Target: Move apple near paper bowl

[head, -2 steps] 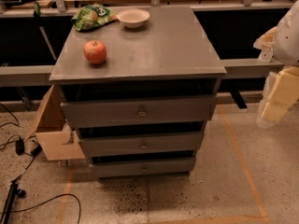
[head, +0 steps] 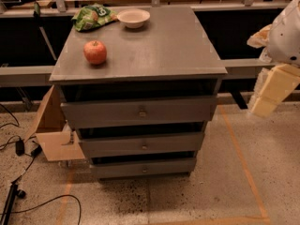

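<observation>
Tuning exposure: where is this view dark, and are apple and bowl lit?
Camera view: apple and paper bowl are clearly lit on the cabinet top; gaps above the drawers sink into shadow; the gripper, at the right edge, looks bright.

On cabinet top (head: pixel 164 46): apple (head: pixel 95 52), paper bowl (head: pixel 133 18), snack bag (head: pixel 93 17); claw (head: pixel 265 104) right.

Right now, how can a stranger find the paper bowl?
On the grey three-drawer cabinet's top, far back, sits the shallow off-white round paper bowl. Left of it lies a green snack bag, nearer the front a round red apple; the cream tool hangs far right. Only it is pale and hollow.
</observation>
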